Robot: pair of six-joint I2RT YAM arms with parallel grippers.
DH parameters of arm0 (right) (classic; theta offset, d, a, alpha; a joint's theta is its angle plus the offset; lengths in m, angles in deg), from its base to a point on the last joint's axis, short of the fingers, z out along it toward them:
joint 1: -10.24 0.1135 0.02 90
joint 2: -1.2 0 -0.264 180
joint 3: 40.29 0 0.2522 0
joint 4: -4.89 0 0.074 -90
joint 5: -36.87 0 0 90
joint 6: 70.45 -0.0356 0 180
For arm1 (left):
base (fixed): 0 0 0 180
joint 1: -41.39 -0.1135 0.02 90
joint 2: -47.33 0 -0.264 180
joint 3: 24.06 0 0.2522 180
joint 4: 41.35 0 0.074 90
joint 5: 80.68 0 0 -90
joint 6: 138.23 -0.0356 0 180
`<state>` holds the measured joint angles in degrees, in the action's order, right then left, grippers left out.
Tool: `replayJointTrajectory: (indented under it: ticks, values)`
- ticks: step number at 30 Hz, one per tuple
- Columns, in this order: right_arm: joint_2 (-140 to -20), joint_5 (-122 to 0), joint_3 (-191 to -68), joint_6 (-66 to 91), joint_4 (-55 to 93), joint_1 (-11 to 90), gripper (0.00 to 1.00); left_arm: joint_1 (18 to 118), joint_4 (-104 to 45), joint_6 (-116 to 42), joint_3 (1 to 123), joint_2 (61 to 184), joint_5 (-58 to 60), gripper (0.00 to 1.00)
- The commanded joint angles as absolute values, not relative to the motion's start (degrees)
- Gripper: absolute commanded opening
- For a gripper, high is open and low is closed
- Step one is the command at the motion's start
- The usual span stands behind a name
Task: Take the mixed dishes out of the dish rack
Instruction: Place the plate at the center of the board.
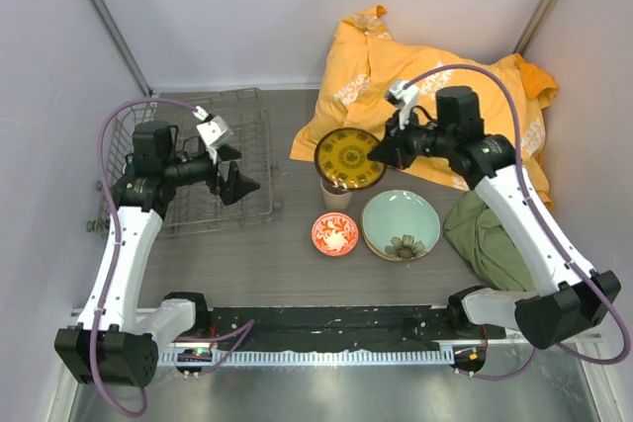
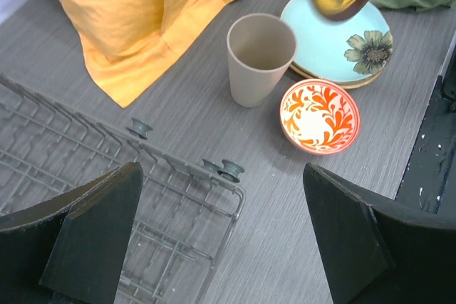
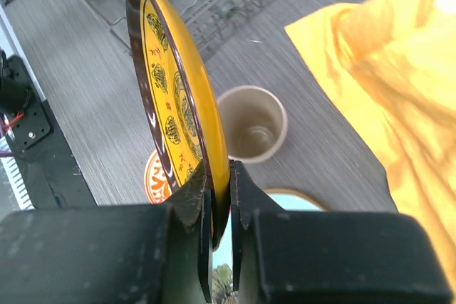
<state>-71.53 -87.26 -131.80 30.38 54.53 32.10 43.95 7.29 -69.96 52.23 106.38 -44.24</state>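
Small yellow-and-dark patterned plate (image 1: 348,157), rim pinched by right tool (image 3: 219,184), faces up.

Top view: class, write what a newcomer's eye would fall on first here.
The yellow patterned plate, pinched by its rim in the right gripper, raised near the beige cup. Behind it, a bright orange cloth heaps against the back wall; the left gripper hangs open over the wire rack.

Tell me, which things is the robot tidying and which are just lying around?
Job: grey metal wire dish rack, small yellow-and-dark patterned plate, beige handleless cup, small white-and-red bowl, pale green flower-marked plate.
Lying about: crumpled orange patterned cloth, dark green cloth.
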Motion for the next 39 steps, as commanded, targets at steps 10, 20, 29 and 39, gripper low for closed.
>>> replayJointTrajectory:
  ticks: [10, 20, 29, 39]
  values:
    - [-68.49, -104.54, -120.94, 36.07, 62.68, 11.39, 0.01, 44.02, 9.06, -72.04, 52.64, 108.59, -40.08, 1.00]
    - [-74.55, -105.60, -115.66, 48.19, 71.81, 3.56, 0.01, 44.02, 9.15, -71.87, 50.88, 109.64, -38.94, 1.00]
    - [-80.44, -102.70, -113.55, 54.43, 74.97, 0.84, 0.01, 44.02, 10.47, -72.57, 50.88, 112.28, -38.41, 1.00]
    - [-93.01, -99.10, -117.85, 60.95, 81.14, 0.39, 0.02, 44.02, 11.35, -73.80, 50.87, 114.13, -37.62, 1.00]
